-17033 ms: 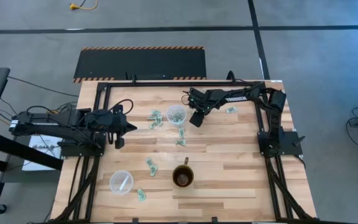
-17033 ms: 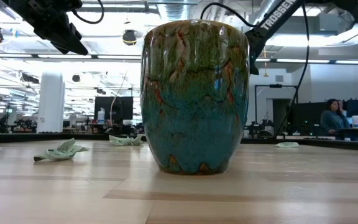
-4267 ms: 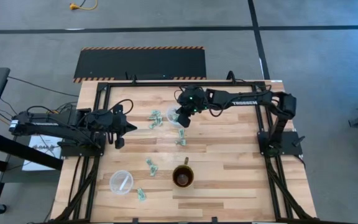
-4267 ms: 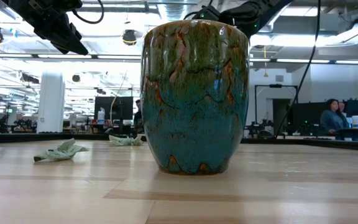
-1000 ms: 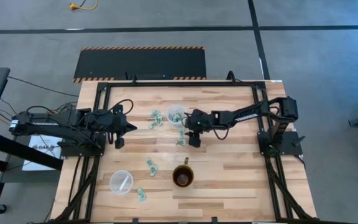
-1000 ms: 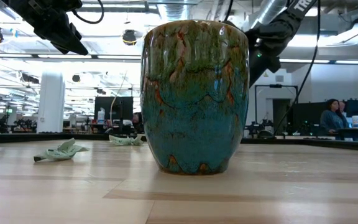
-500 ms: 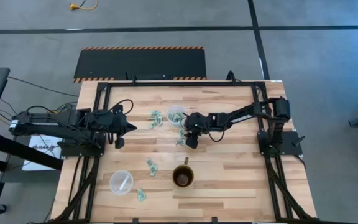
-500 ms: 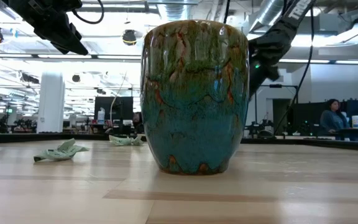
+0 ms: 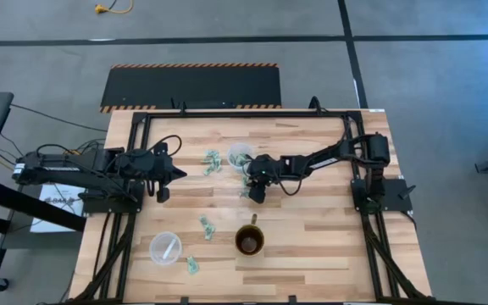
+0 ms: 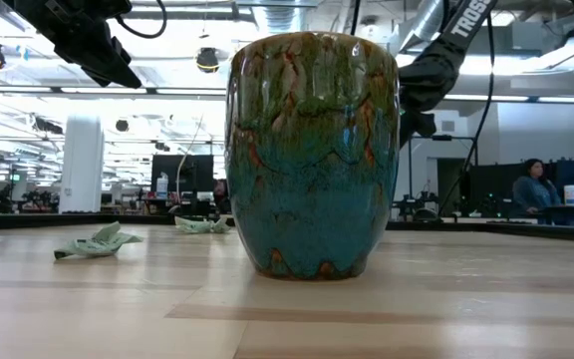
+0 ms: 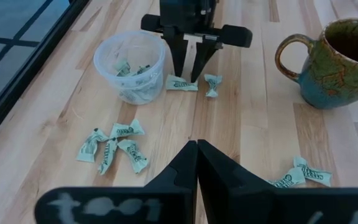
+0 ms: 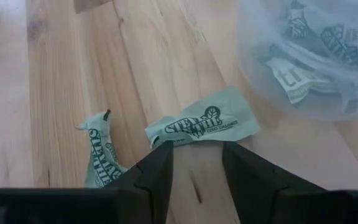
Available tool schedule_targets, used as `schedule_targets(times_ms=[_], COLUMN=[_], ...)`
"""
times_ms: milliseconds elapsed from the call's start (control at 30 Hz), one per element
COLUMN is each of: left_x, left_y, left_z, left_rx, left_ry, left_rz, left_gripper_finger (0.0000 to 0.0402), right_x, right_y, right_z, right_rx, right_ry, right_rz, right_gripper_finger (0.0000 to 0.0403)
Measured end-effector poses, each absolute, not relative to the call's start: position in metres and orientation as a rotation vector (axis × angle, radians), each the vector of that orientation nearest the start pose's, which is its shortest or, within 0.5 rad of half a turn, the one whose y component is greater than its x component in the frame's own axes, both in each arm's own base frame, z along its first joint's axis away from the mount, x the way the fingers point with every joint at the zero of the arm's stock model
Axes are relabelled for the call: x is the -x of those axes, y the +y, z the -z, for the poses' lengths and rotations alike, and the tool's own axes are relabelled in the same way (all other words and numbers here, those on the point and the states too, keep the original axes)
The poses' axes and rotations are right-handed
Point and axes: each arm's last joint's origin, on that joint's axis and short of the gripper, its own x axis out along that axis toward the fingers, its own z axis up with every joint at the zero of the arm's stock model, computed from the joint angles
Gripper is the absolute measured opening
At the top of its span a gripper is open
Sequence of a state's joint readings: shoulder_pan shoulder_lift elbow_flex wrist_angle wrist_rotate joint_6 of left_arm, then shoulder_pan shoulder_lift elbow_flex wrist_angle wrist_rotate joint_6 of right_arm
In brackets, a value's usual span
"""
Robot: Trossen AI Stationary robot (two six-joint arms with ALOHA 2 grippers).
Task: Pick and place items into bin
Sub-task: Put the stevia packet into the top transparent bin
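The right gripper (image 12: 194, 163) is poised low over the surface (image 9: 312, 220), its jaws parted and empty, with one pale green packet (image 12: 202, 126) lying flat just ahead of the fingertips (image 12: 157, 163). The packet's long axis is set across the jaw gap, so the tips straddle only its near edge and nothing is yet pinched; a small advance is judged to be needed before closing. From the left wrist view the same gripper (image 11: 187, 70) is seen angled down at that packet (image 11: 181, 83), with the clear bin (image 11: 132, 65) just beside it and a second, twisted packet (image 11: 212, 84) on the far side of the jaws. The right arm is plainly the nearer one; the left gripper (image 9: 161, 176) is held well apart toward the left edge, its jaws closed and empty. The packet is a thin crumpled wrapper, pale green with dark print, likely to slide or fold under contact. More packets (image 9: 212, 161) are scattered on the surface, and several already lie in the bin (image 12: 303, 74)
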State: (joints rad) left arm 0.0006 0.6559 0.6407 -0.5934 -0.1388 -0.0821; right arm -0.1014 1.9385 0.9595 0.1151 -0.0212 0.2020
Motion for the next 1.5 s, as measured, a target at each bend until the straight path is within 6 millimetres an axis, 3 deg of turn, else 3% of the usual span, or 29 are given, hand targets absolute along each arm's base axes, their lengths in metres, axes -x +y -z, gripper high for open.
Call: schedule_targets(times_ms=[733, 1067, 1267, 1500], left_x=[-0.136, -0.136, -0.136, -0.136], left_y=[0.004, 0.004, 0.004, 0.004], left_z=[-0.266, -0.266, -0.266, -0.266], left_rx=[0.037, 0.037, 0.037, 0.037], left_ry=[0.601, 0.602, 0.602, 0.601], left_rz=[-0.160, -0.160, -0.160, -0.160], left_gripper_finger=[0.0000, 0.0000, 0.0000, 0.0000], right_x=[-0.352, -0.338, -0.343, -0.353], right_y=[-0.039, -0.031, -0.028, -0.018], right_z=[-0.101, -0.118, -0.135, -0.139], right_rx=[-0.218, -0.136, -0.038, 0.002], right_ry=[0.989, 1.047, 0.950, 0.852], right_rz=[0.255, 0.320, 0.239, 0.007], right_gripper_finger=[0.0062, 0.0044, 0.0044, 0.0056])
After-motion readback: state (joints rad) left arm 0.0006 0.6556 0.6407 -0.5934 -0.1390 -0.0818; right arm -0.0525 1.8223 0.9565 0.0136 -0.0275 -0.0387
